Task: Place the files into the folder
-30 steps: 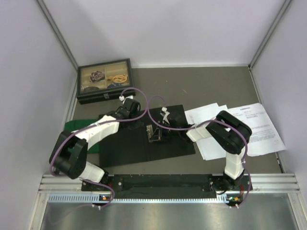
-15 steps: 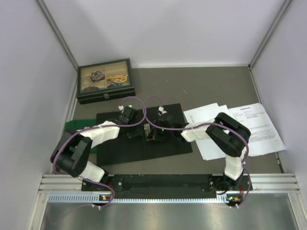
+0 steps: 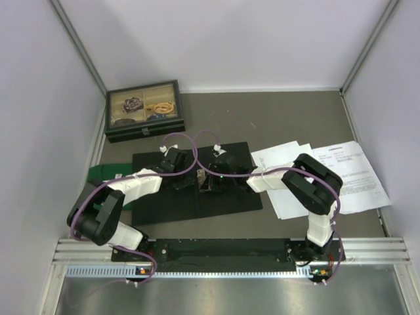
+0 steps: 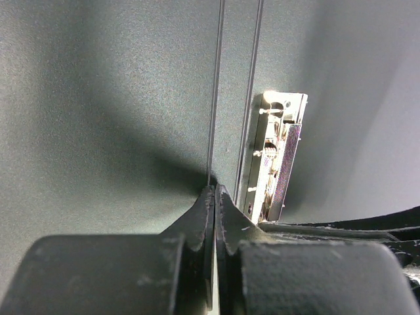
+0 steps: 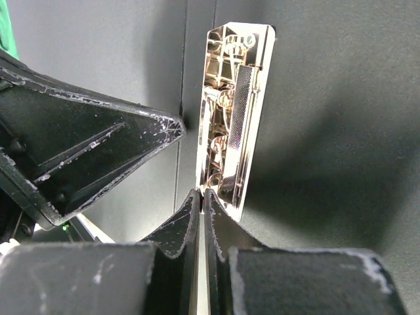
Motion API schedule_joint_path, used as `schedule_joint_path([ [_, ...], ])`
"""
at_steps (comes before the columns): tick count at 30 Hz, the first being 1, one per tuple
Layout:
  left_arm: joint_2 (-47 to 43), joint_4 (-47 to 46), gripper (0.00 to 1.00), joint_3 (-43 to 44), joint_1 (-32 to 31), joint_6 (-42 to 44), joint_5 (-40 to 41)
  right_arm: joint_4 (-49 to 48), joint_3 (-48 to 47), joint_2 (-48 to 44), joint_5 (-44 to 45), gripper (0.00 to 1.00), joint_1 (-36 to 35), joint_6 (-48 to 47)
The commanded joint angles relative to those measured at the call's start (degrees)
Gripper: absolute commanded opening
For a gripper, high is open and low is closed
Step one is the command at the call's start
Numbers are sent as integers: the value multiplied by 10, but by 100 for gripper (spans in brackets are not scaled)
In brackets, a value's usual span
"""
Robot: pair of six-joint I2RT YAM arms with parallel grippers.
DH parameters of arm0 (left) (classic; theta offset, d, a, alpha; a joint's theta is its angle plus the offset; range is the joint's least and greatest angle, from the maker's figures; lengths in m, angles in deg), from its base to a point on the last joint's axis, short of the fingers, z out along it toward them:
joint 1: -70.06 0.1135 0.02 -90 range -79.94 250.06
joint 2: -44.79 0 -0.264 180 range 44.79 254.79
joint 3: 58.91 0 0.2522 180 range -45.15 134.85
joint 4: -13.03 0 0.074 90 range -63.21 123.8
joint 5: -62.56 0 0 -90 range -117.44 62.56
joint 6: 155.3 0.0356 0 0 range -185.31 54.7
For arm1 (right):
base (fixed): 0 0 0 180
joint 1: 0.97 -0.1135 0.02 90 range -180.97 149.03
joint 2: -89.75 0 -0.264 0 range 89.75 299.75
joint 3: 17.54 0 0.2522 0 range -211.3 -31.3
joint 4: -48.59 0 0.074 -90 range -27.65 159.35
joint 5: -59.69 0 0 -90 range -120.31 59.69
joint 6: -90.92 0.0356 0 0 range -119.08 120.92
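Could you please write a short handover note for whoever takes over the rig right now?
Left gripper: shut, tips on the crease of the folder, beside the clip.
Right gripper: shut, tips at the clip's near end; nothing seen held.
Folder: lies open, black inside up.
Files: loose sheets, right of the folder, none inside.
Done: folder is open.
Left: probably work the clip, move the files in, close the folder.

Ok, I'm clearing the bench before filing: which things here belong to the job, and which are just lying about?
For the job: the open folder, black inside up; its metal clip; the files, loose sheets right of it.
Lying about: the glass-lidded box; the green cloth.
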State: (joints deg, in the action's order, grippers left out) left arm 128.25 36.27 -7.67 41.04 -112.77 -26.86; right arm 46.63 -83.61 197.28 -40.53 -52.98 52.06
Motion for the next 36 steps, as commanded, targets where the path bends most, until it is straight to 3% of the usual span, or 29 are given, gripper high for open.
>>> schedule_joint_path([
  [1, 33, 55, 0, -38, -3, 13, -25, 52, -13, 20, -54, 0, -5, -26],
  [4, 36, 49, 0, -43, -3, 14, -30, 66, -11, 25, -40, 0, -4, -29],
  [8, 39, 49, 0, -46, -3, 15, -30, 175, -27, 67, 21, 0, -5, -44],
  [13, 38, 65, 0, -45, -3, 20, -11, 276, -19, 114, 153, 0, -14, -24],
  [17, 36, 70, 0, -46, -4, 23, -11, 260, -30, 84, 137, 0, -19, -49],
  [21, 36, 77, 0, -44, -3, 25, -10, 194, -59, 27, 2, 0, -13, -67],
  [24, 30, 77, 0, -46, -3, 25, -11, 224, -101, 28, -7, 0, -11, -67],
  [31, 30, 77, 0, -45, -4, 27, -10, 315, -104, 80, 63, 0, -13, -70],
  [36, 33, 80, 0, -49, -5, 30, -11, 435, -115, 146, 219, 0, -27, -60],
])
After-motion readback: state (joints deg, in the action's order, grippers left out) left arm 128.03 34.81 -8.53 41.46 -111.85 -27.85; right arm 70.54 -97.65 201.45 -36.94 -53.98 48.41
